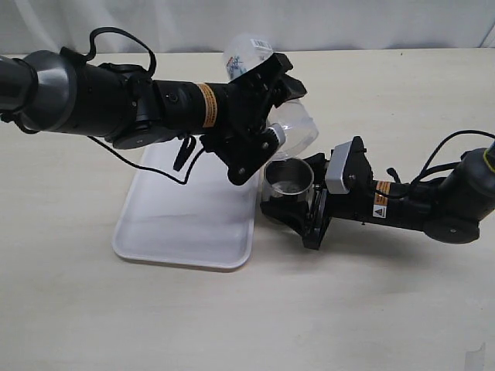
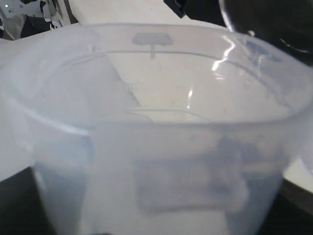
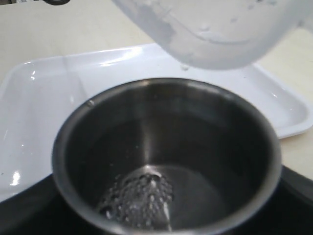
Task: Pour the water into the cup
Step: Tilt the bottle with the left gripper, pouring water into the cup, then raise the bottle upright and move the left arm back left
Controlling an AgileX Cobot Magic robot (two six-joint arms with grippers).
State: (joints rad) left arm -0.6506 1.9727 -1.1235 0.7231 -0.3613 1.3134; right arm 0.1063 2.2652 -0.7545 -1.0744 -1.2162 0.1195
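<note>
Left end effector (image 1: 272, 104): pinching the tumbler (image 1: 300, 127) from both sides and holding it steeply tipped, mouth turned down toward the cup.
Right end effector (image 1: 303, 193): closed on the cup (image 1: 289, 176), one finger on each side, holding it upright just beside the tray (image 1: 186, 220).
Position of the cup: directly under the tumbler's lip, apart from it, over the table (image 1: 371, 309).
Water (image 3: 142, 196): a shallow, shiny pool on the cup's bottom, speckled with glints or small bubbles.
Done so far: we judge that pouring is under way or nearly over, since water already lies in the cup and a single drop hangs at the tumbler's lip.
Left to do: we judge that what remains is any last trickle, then turning the tumbler upright.
Hard to make out: we see no falling stream, and we cannot tell whether water remains in the tumbler, because its cloudy wall fills the left wrist view.
Hidden: the fingertips of both end effectors, and whether the cup's base rests on the table or hangs above it.
</note>
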